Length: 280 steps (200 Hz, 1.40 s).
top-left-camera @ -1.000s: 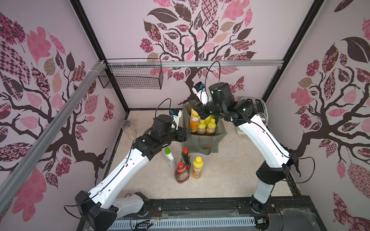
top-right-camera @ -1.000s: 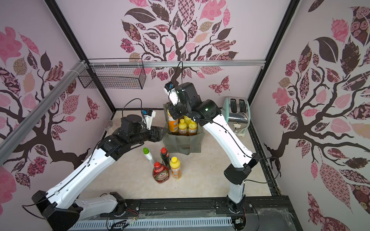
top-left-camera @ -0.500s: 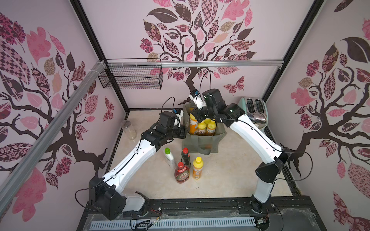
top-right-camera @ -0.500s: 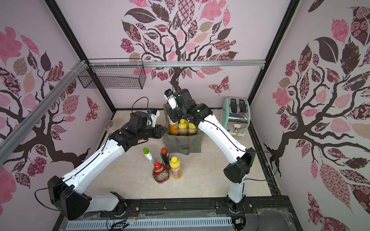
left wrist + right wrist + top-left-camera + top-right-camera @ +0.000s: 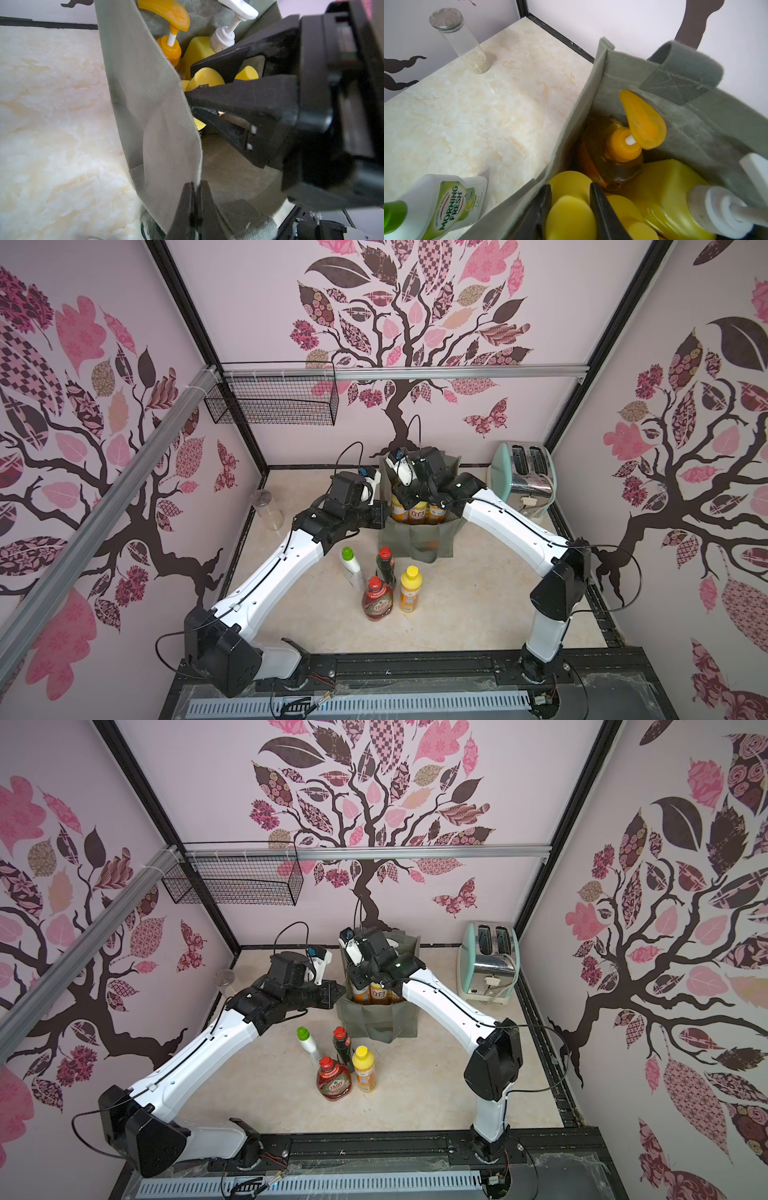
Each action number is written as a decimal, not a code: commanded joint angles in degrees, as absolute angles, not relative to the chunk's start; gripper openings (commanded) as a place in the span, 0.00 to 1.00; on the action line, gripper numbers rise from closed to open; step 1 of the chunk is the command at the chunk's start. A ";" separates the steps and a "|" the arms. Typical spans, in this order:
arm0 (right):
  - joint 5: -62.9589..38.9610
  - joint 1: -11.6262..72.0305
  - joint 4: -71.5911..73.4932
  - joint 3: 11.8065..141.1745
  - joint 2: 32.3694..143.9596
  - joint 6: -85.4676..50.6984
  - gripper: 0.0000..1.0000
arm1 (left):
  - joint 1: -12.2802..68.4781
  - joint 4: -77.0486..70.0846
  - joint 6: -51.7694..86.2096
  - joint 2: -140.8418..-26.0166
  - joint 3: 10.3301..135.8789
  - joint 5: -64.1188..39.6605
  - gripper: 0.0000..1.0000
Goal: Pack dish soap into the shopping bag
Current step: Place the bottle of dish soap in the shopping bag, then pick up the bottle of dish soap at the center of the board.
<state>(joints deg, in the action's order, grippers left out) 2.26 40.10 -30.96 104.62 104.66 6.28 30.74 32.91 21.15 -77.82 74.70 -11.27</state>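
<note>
Dish soap is split between two places: four bottles wait on the counter point(image 5: 478, 614), and the rest are in the shopping bag point(image 5: 419, 539). In both top views the white green-capped bottle point(image 5: 352, 570), the dark red-capped bottle point(image 5: 384, 566), the red Fairy bottle point(image 5: 378, 601) and a small orange bottle point(image 5: 410, 589) stand close together just in front of the bag. A second ago the left fingers point(image 5: 379, 516) were spread beside the bag's rim. Now they are at the rim itself, and the right arm, then high over the bag, has come down into its mouth.

The left wrist view settles it: the left fingers are pressed together on the edge of the bag's fabric wall, pinching it. Beyond that wall sit the orange pump bottle point(image 5: 172, 49) and the yellow pump bottle point(image 5: 199, 49).

In the right wrist view the right fingers point(image 5: 601, 209) stand partly open on either side of a yellow-capped bottle point(image 5: 571, 216). They appear to grip its cap, though the contact lies at the frame's edge and is blurred. The bottle is low inside the bag, among other yellow caps.

My reading is that the bag is now braced, so this bottle can be let go, leaving four to pack.
</note>
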 commanded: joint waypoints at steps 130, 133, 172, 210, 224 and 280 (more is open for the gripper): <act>-0.88 37.34 -18.54 97.20 102.15 3.16 0.54 | 30.60 34.36 21.01 -75.76 76.66 -12.86 0.09; -1.15 37.35 -18.61 97.34 101.76 3.10 0.57 | 30.64 34.44 21.01 -75.69 76.63 -12.76 0.11; -3.46 37.24 -26.00 105.62 97.48 1.79 0.86 | 30.42 38.83 18.71 -74.49 79.00 -10.94 0.40; -4.92 37.19 -31.82 106.64 88.62 0.45 0.92 | 30.27 44.91 16.11 -69.25 80.71 -8.49 0.52; -6.50 37.26 -34.03 104.61 84.46 -0.06 0.92 | 30.30 47.53 15.39 -67.19 80.25 -8.61 0.56; -10.61 37.23 -36.38 82.80 64.48 -4.75 0.89 | 32.96 58.58 14.02 -56.77 74.37 -6.92 0.61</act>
